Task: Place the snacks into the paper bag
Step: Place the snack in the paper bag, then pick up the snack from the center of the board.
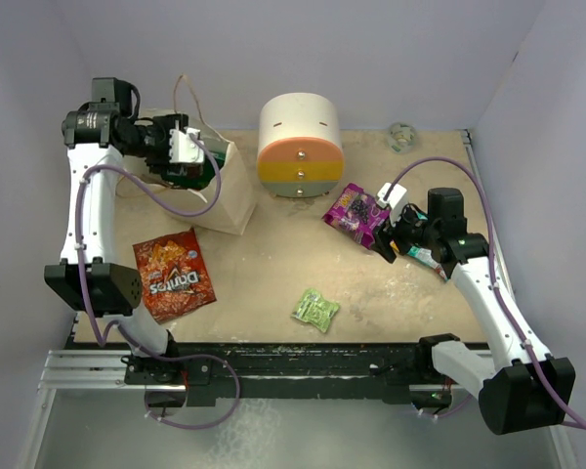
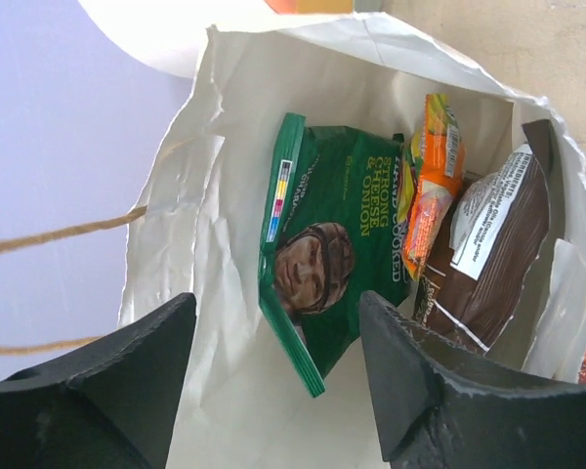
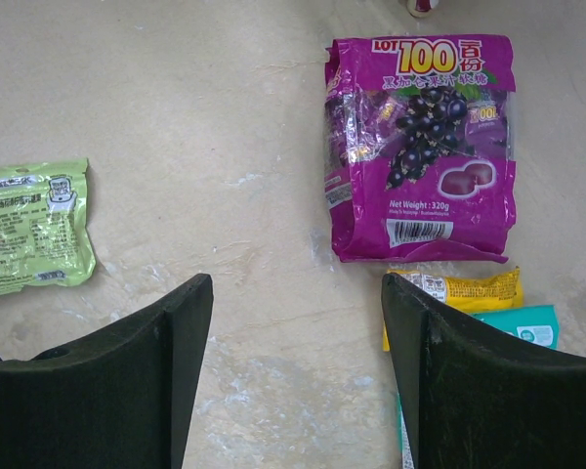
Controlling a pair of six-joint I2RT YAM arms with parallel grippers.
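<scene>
Tabletop (image 1: 273, 283), sandy beige and scuffed, fills the middle of the top view. Round white container with pastel orange, yellow and green drawers (image 1: 300, 142) sits upper centre. Cream-white paper bag with thin tan loop handles (image 1: 232, 200) stands upper left, just left of the container, mouth open. Left gripper (image 1: 188, 154) hangs over that mouth; in the left wrist view (image 2: 278, 303) its fingers are spread wide with nothing pinched, and the bag wall (image 2: 225, 186) shows below. Red-orange Doritos packet (image 1: 174, 276) lies flat lower left on the table, near the bag, not touching it. Purple grape-candy packet (image 1: 356, 210) lies flat right of centre, below right of the container. Right gripper (image 1: 389, 236) sits at that packet's lower right; in the right wrist view (image 3: 295, 288) its fingers are spread, empty, over bare table, with the purple packet (image 3: 420, 147) upper right. Inside the bag: green crisp packet with a face print (image 2: 337, 244) on edge at centre, brown chip packet (image 2: 493, 254) far right, thin orange packet (image 2: 435, 186) between them. Small lime-green packet (image 1: 315, 309) lies flat at lower centre, well apart from the bag, and at the left edge in the right wrist view (image 3: 34, 227). Yellow packet (image 3: 464, 290) and teal packet (image 3: 518, 322) poke out beside the right finger, partly hidden.
</scene>
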